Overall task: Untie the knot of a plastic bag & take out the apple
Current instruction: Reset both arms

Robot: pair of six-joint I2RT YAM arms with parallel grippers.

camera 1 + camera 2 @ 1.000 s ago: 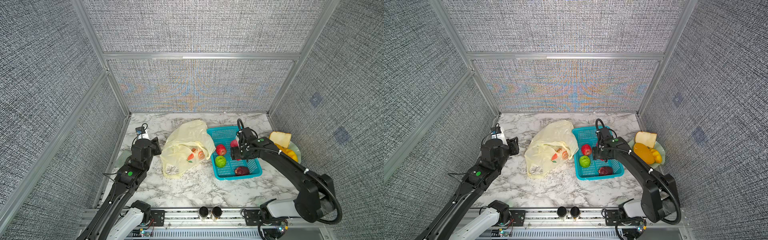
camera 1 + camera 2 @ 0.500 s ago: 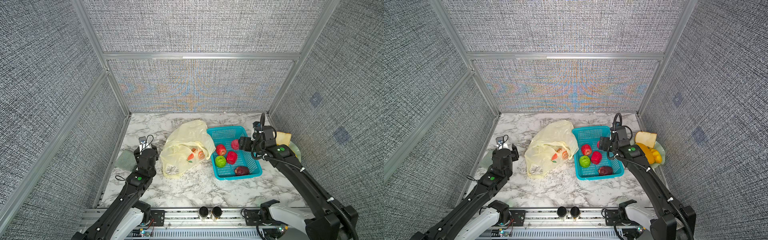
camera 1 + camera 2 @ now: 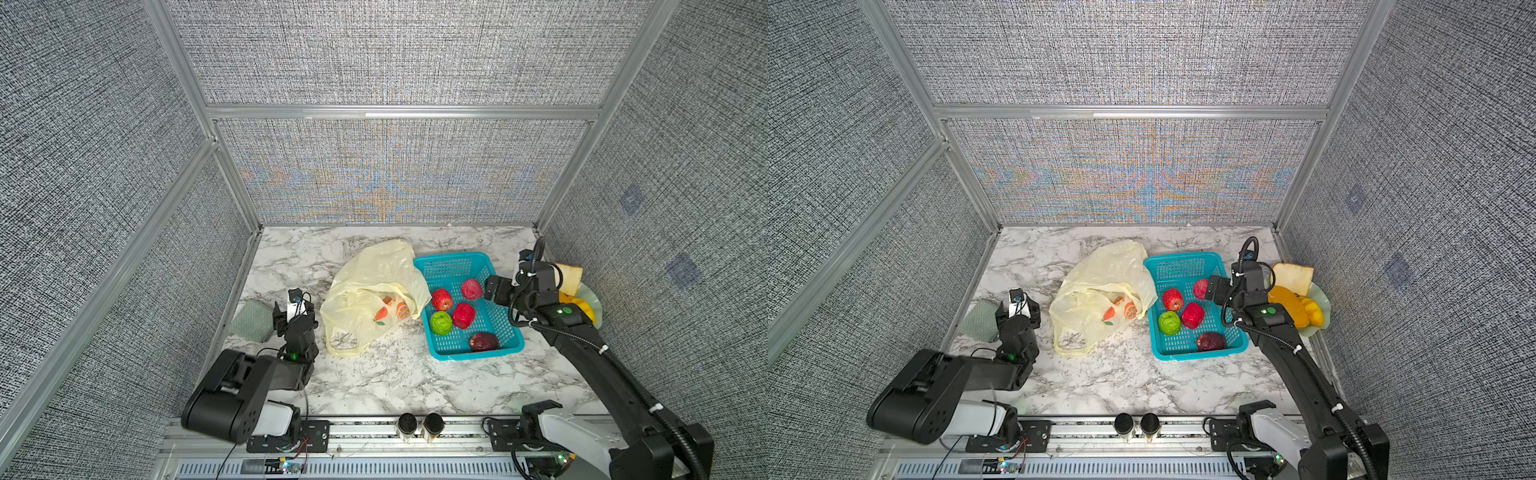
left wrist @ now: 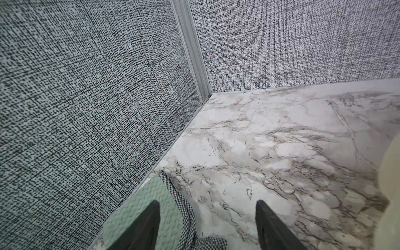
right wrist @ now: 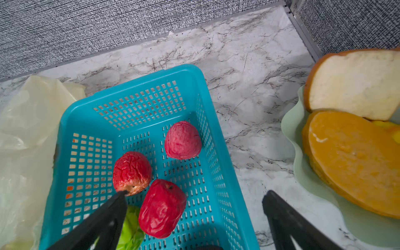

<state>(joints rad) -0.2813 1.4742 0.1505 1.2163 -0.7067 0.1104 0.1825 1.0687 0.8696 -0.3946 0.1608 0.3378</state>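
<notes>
Now my left gripper (image 4: 206, 203) gapes empty near the plastic bag (image 3: 374, 291), my right gripper (image 5: 195, 192) spread wide above the basket (image 5: 138, 85).

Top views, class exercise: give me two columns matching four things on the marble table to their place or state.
Things:
1 pale yellow crinkly plastic bag
2 turquoise perforated plastic basket
3 pale green wavy-edged plate
4 folded green cloth

Descriptions:
A carries a bread slice
B lies by a side wall
C holds a green fruit
D shows orange fruit prints

Pairs: 1-D, 2-C, 3-A, 4-B.
</notes>
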